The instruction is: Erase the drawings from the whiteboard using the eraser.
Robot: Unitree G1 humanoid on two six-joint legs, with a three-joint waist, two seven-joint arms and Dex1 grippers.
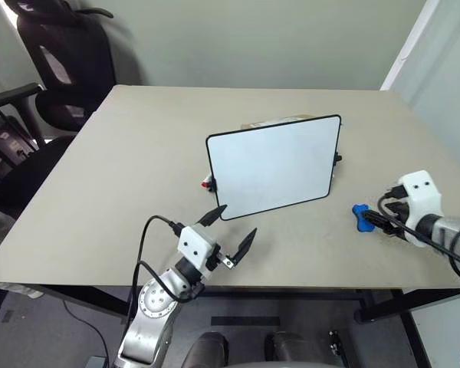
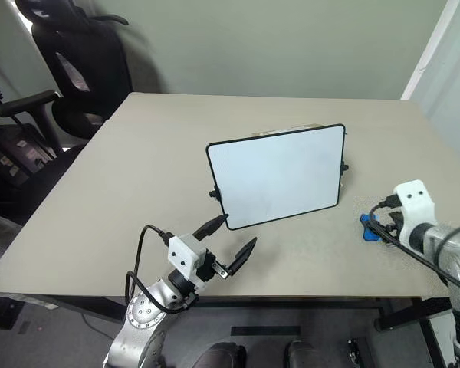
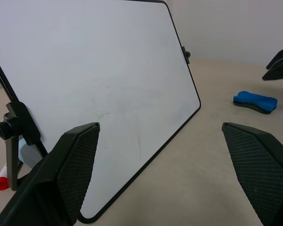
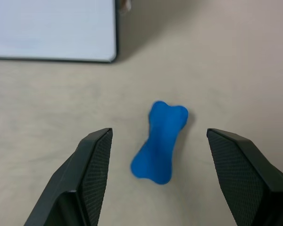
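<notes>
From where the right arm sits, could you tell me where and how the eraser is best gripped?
Grip the eraser across its narrow waist, coming from above. It lies flat on the table, bone-shaped with wider ends, and the open right claw already straddles it, so the waist probably gives the surest hold.

A beige table (image 1: 138,169) stands before a pale wall (image 1: 253,38), a black office chair (image 1: 65,57) beside it.
</notes>
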